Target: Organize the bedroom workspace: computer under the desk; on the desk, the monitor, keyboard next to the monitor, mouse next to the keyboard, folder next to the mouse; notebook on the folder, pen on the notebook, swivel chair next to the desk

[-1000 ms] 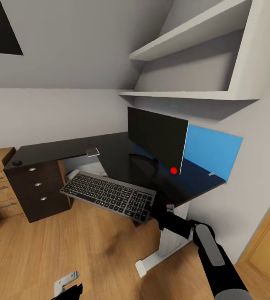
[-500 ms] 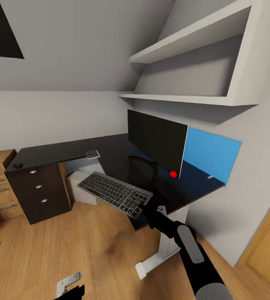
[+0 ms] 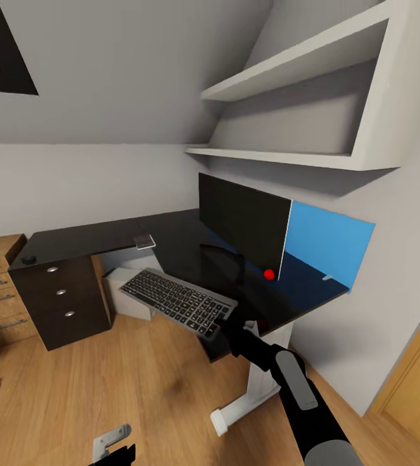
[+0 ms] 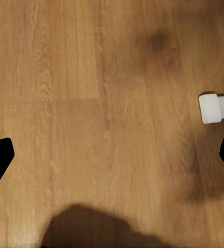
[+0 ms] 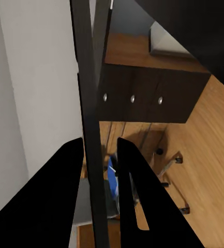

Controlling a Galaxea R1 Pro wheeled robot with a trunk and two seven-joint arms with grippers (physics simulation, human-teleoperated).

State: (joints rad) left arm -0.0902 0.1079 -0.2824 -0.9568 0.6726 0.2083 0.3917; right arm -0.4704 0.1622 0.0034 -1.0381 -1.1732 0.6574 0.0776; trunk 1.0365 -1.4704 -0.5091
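No text, label, brand, number or sign can be read. The keyboard (image 3: 178,302) has light marks on its keys, too small to make out. The monitor (image 3: 243,224) screen is blank black with only a plain red dot (image 3: 269,274) at its lower corner.

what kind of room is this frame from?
Likely a home office corner under a sloped ceiling, perhaps in a bedroom, though no bed is in view. Cues: an L-shaped black desk with a monitor on it, white wall shelves above, and a wood plank floor.
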